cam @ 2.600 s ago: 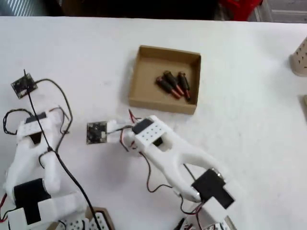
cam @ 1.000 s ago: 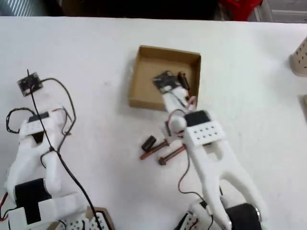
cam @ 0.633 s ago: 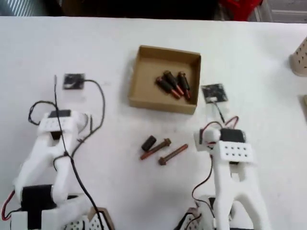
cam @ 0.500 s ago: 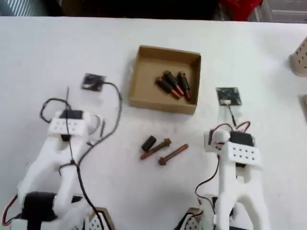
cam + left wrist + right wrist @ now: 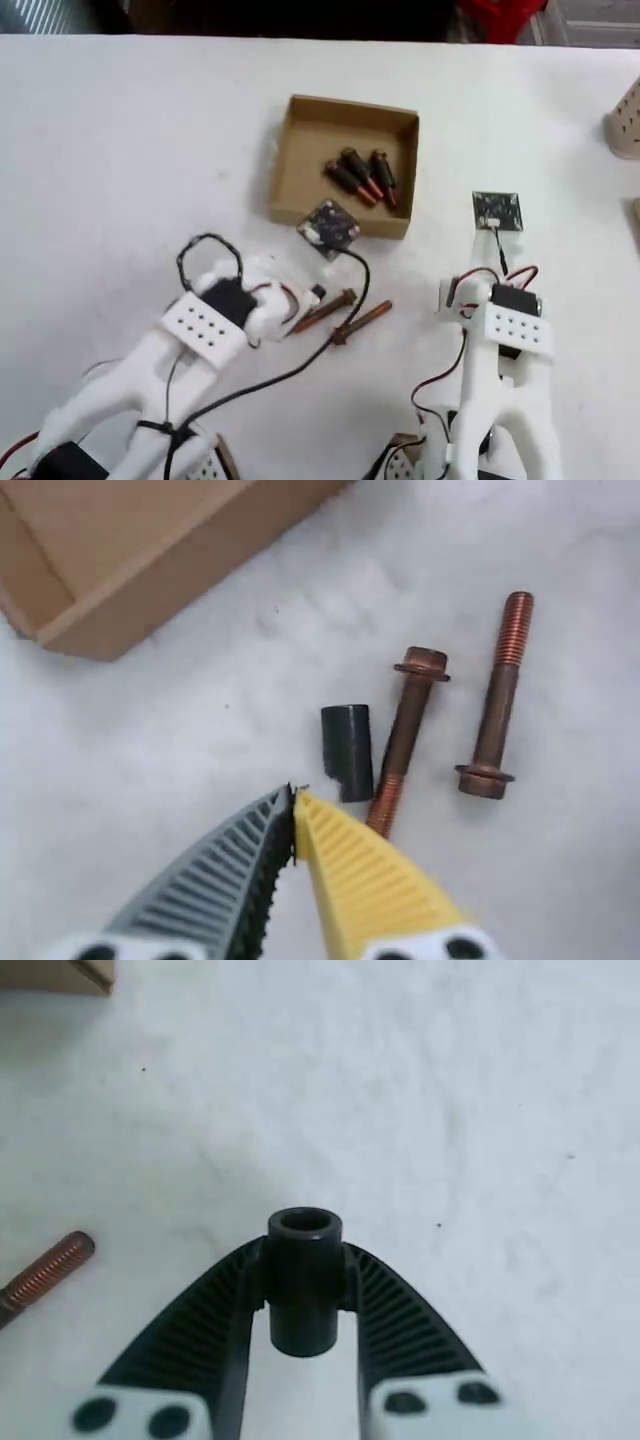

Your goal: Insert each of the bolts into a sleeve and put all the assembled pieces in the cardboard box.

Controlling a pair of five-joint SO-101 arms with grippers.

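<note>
White bench carries a cardboard box with three assembled pieces inside; a small circuit board on the left arm overlaps its near wall. Near the box lie two bare bolts, a first bolt and a second bolt; one loose sleeve lies just beside the first (touching or nearly so). The left gripper is clenched on nothing, tips close to that sleeve; the right gripper grasps a held sleeve, upright.
</note>
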